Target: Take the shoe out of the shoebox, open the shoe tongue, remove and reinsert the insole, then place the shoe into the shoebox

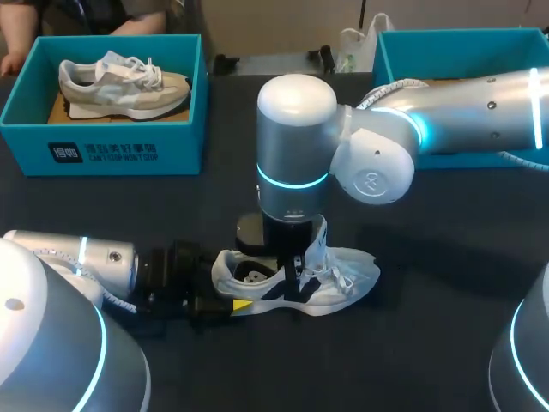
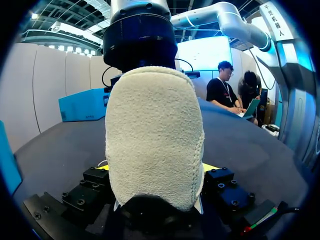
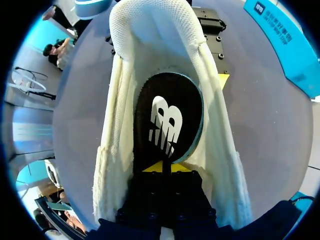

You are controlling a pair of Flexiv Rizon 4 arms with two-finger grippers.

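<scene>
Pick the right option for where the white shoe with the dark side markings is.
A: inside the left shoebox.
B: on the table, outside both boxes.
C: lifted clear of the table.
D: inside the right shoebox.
B: the white shoe lies on the dark table with its heel in the left gripper. What sits in the left shoebox is a different grey shoe.

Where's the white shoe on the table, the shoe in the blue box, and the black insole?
white shoe [image 1: 347, 273], head view, on its toe end.
boxed shoe [image 1: 120, 86], head view, on its side panel.
black insole [image 3: 167, 120], right wrist view, on its printed middle, inside the shoe.
</scene>
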